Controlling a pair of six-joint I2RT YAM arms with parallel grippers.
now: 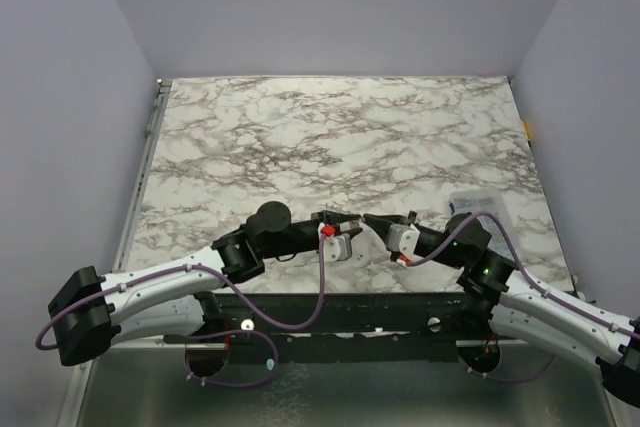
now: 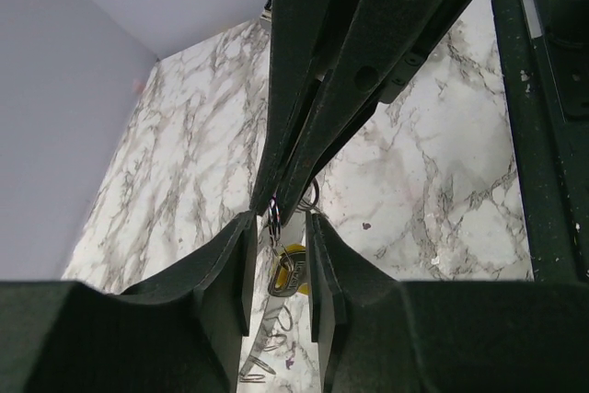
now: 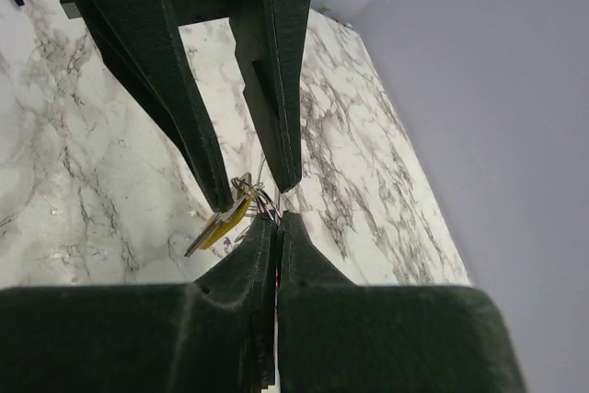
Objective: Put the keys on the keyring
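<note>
White marble look w/ grey-brown veins across bench (image 1: 300, 137). Plain pale lilac on walls (image 1: 60, 97). White shells w/ black joints on left arm (image 1: 150, 287) & right arm (image 1: 560, 312); purple on cable (image 1: 300, 322). Matte black on left tool (image 2: 279, 227) & right tool (image 3: 276, 220), w/ pale dust specks. Yellow-orange head, whitish metal end on key (image 2: 291, 264). Thin silvery grey for keyring (image 3: 245, 181). Small red bit (image 1: 327, 230) at left wrist; green light (image 1: 487, 270) on right arm. Clear, faint blue tint on box (image 1: 478, 202).
</note>
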